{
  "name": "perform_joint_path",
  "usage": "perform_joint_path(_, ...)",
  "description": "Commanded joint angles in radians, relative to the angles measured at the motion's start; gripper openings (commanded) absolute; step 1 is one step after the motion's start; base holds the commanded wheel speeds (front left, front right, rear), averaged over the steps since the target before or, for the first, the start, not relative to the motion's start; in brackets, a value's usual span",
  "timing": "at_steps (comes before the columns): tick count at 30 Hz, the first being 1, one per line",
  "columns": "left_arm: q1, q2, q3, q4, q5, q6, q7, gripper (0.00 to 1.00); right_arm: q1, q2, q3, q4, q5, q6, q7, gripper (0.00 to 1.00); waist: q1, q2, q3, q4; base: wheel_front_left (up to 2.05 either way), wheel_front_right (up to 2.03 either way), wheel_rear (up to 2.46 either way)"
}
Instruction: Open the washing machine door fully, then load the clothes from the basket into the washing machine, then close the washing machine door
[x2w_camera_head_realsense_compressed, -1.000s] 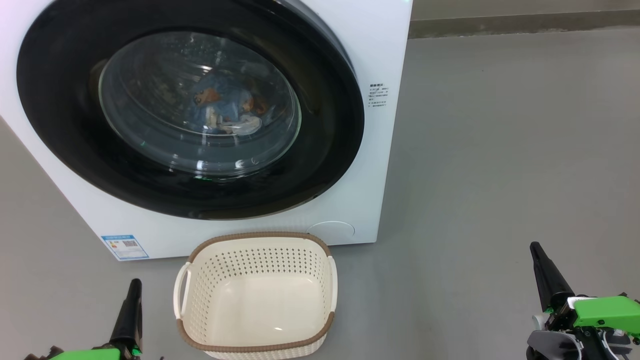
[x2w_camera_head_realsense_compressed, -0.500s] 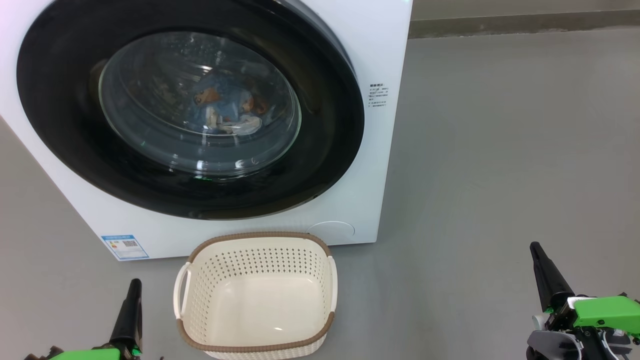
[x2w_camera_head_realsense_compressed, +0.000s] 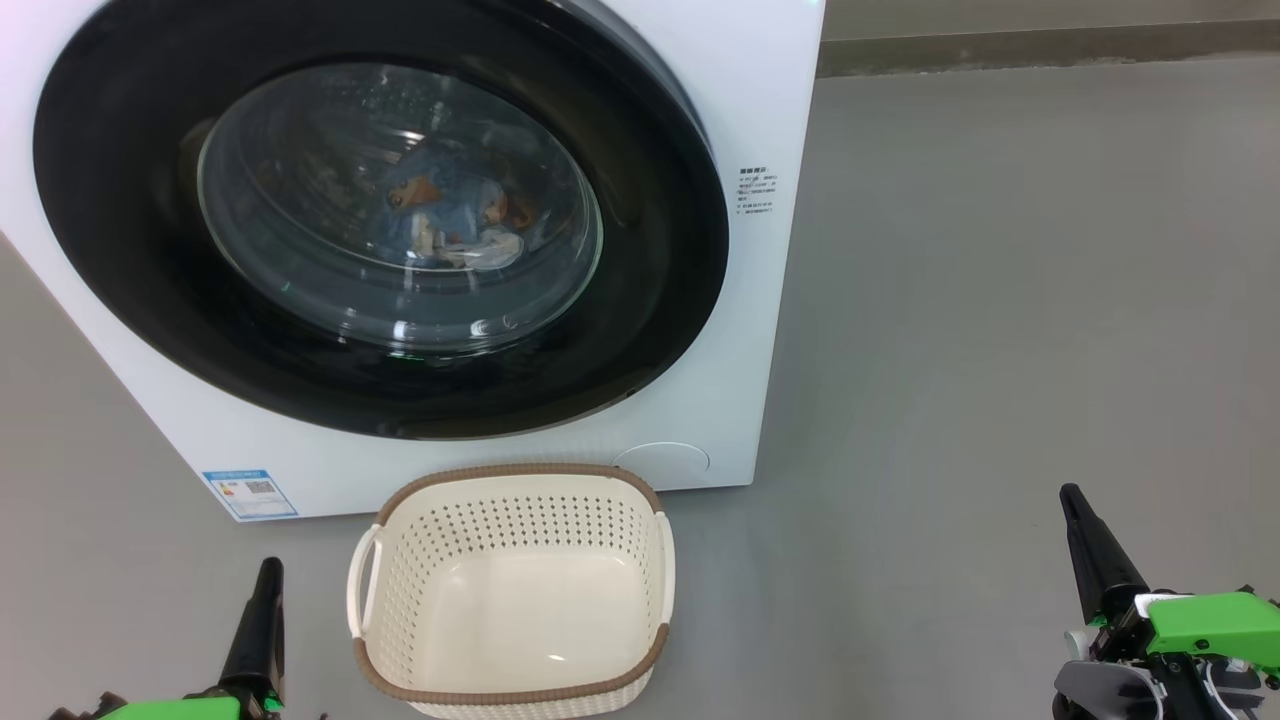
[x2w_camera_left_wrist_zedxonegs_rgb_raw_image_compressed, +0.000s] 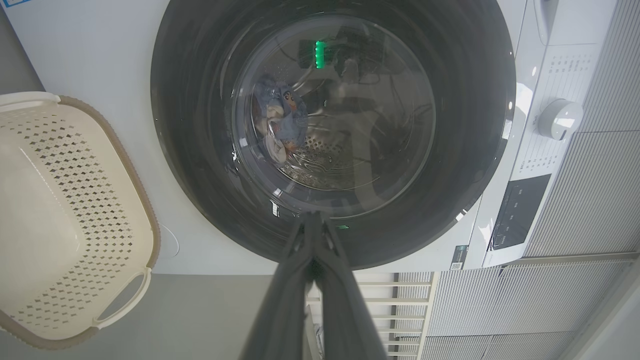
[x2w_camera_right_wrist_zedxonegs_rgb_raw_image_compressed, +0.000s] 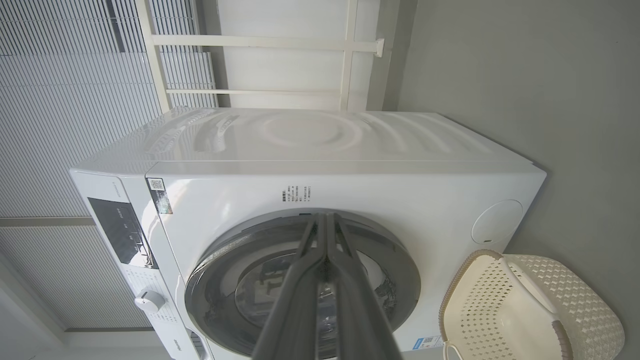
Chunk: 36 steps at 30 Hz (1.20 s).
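Note:
The white washing machine (x2w_camera_head_realsense_compressed: 765, 120) stands ahead with its glossy black round door (x2w_camera_head_realsense_compressed: 660, 300) closed flat against the front. Through the glass window the light blue printed clothes (x2w_camera_head_realsense_compressed: 450, 215) lie inside the drum, also seen as clothes (x2w_camera_left_wrist_zedxonegs_rgb_raw_image_compressed: 280, 120) in the left wrist view. The cream basket (x2w_camera_head_realsense_compressed: 510, 590) with brown rim sits on the floor before the machine, with nothing in it. My left gripper (x2w_camera_head_realsense_compressed: 268, 572) is low at the basket's left, shut and holding nothing. My right gripper (x2w_camera_head_realsense_compressed: 1072, 497) is far right over the floor, shut on nothing.
Grey floor (x2w_camera_head_realsense_compressed: 1000, 300) stretches wide to the right of the machine. A blue label sticker (x2w_camera_head_realsense_compressed: 250, 492) is on the machine's lower left front. A control panel with a knob (x2w_camera_left_wrist_zedxonegs_rgb_raw_image_compressed: 560, 119) shows in the left wrist view. Pale ribbed wall panels (x2w_camera_right_wrist_zedxonegs_rgb_raw_image_compressed: 60, 100) stand behind.

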Motion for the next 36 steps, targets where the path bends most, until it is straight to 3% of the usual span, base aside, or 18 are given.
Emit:
perform_joint_path(1,-0.043,0.008,0.034,-0.016,-0.008,-0.007,0.006,0.00,-0.044,-0.008,0.018,-0.030,0.005,0.003,0.005,0.00,0.0000,0.0000,0.000,0.000,0.00,0.00,0.00)
perform_joint_path(36,-0.043,0.008,0.034,-0.016,-0.007,-0.007,0.007,0.00,-0.044,-0.008,0.018,-0.030,0.005,0.003,0.004,0.00,0.0000,0.0000,0.000,0.000,0.00,0.00,0.00)
